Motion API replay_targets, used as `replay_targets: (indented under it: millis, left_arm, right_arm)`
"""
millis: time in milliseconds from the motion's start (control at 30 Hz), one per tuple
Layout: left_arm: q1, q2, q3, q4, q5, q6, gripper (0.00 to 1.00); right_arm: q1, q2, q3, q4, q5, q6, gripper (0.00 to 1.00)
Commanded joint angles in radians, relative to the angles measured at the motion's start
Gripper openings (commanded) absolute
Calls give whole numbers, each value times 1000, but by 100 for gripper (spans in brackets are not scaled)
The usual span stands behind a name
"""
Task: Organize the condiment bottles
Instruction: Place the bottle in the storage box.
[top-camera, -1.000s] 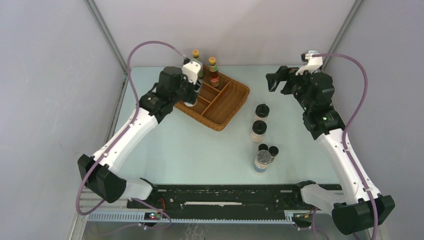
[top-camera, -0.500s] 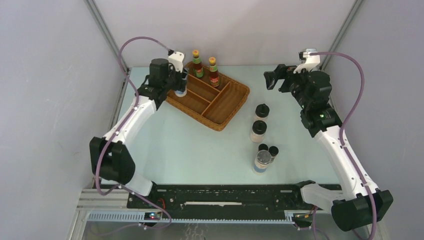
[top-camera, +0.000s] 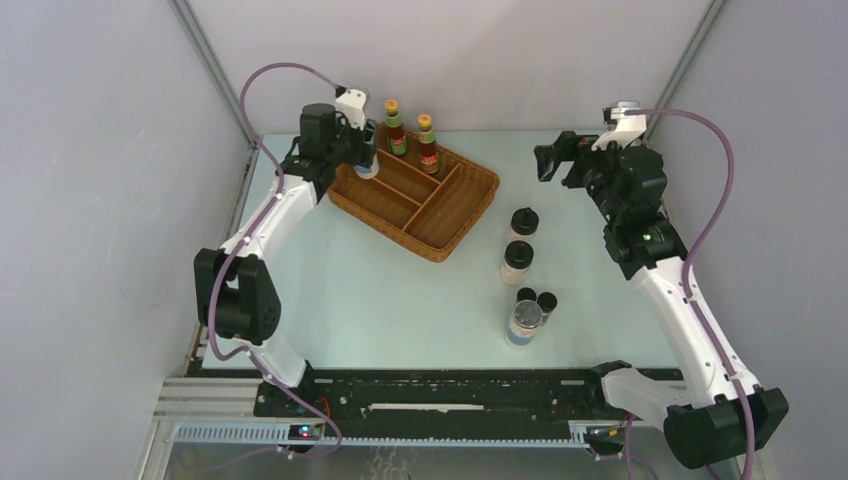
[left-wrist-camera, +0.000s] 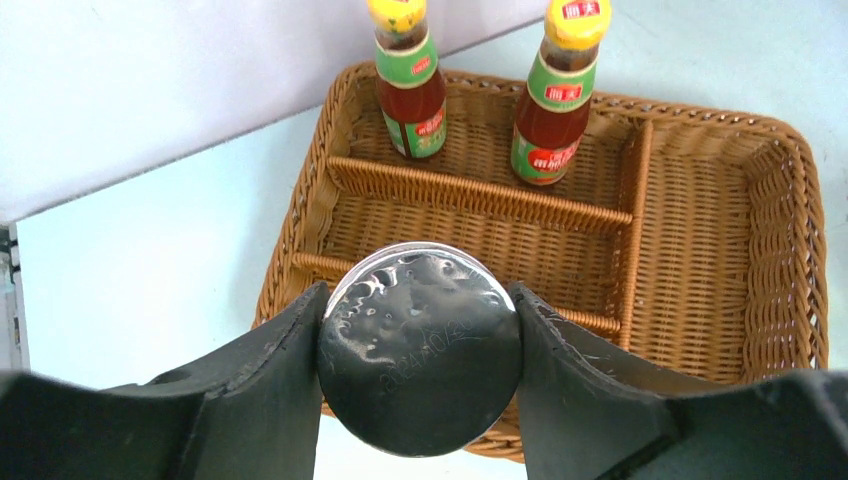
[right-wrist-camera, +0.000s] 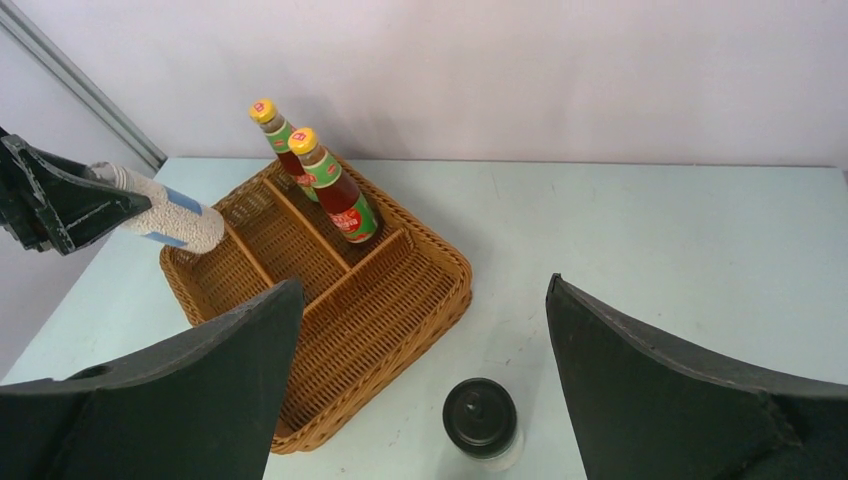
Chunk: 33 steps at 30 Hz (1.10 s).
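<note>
Clamped between the half-closed left claw (left-wrist-camera: 418, 330) fingers: silver-lidded jar (left-wrist-camera: 420, 365), lid only from this wrist; blue label and tilt visible from the right wrist. Below, wicker tray (left-wrist-camera: 730, 250), near-left corner. Farther, two sauce bottles (left-wrist-camera: 412, 80) upright in the far compartment. Right claw (right-wrist-camera: 420, 300) gaping, empty, above a black-capped shaker (right-wrist-camera: 482, 420) on the desk (right-wrist-camera: 650, 230).

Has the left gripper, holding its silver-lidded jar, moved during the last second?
Yes. The left gripper carried the jar forward and slightly left, along the wicker tray's left end.
</note>
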Motion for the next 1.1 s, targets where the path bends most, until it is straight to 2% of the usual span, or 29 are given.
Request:
replay_targets:
  millis: [0, 267, 633, 1067]
  left_arm:
    - [21, 17, 111, 124, 37, -10, 0]
    - [33, 122, 223, 109, 55, -15, 0]
    - [71, 257, 374, 105, 81, -31, 0]
    - [84, 368, 427, 92, 125, -79, 0]
  right_arm:
    - [-13, -69, 2, -5, 16, -24, 100]
    - [-15, -105, 2, -3, 6, -17, 100]
    - [-10, -72, 1, 70, -23, -7, 99]
    - [8, -9, 1, 96, -19, -14, 99]
